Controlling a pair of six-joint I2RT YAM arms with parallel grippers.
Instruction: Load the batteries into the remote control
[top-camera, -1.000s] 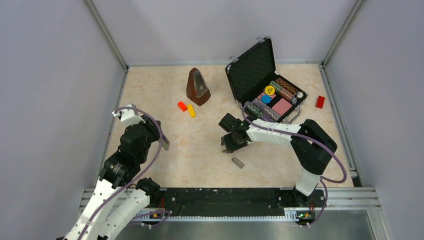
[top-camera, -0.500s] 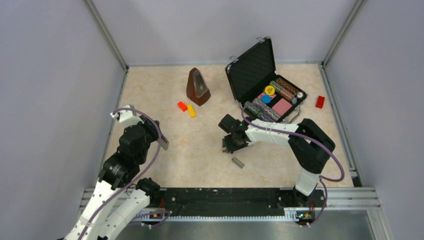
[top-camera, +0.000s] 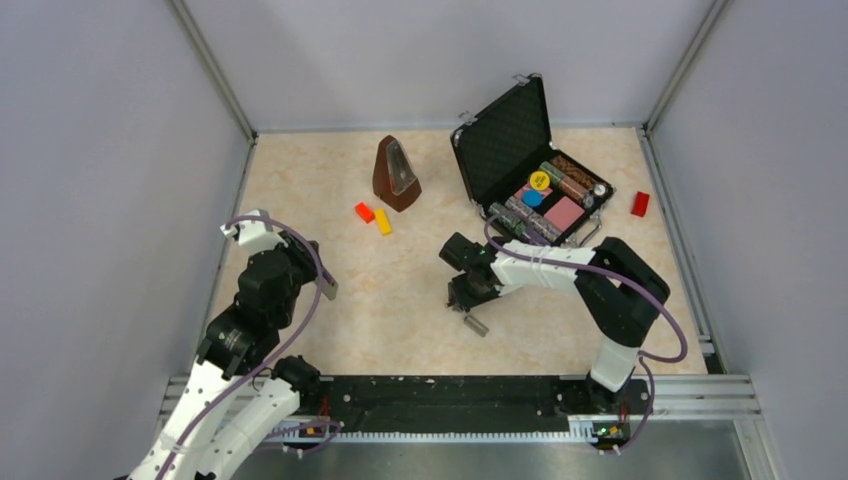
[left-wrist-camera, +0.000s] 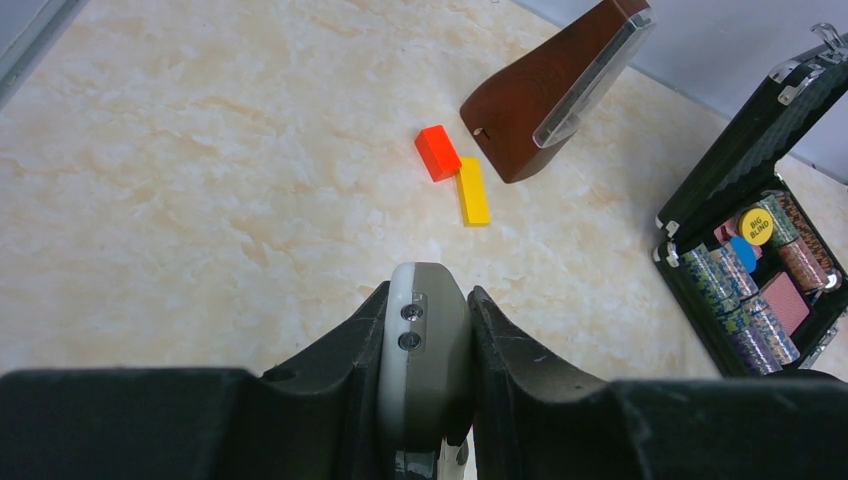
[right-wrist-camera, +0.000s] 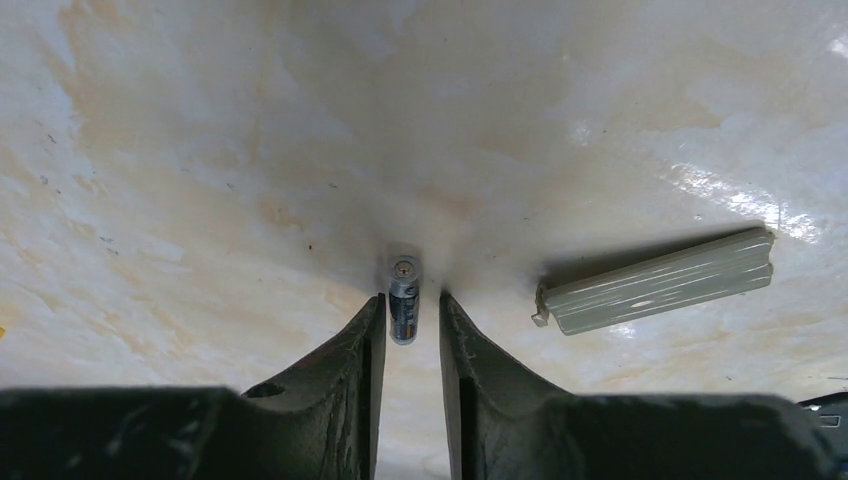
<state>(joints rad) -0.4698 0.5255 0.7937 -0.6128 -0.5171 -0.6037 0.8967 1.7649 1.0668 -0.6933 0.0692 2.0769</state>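
- Remote control: clamped end-on in the left gripper, with both fingers pressed flat against its long sides. The grey back with two small screws faces the left wrist camera, and a white edge shows on the left.
- In the top view the left arm holds it above the left side of the table, well apart from the right arm.
- Battery: a small dark cylinder with a metal end cap, lying between the fingertips of the right gripper.
- Right jaws: narrowly parted and straddling the battery. A strip of table shows between it and one finger, so there is no firm clamp.
- Grey cover piece: flat on the table just beside the right gripper, not touching it.
- Far side: red block and yellow block touch at a corner, next to the brown metronome. The open black case holds chips.
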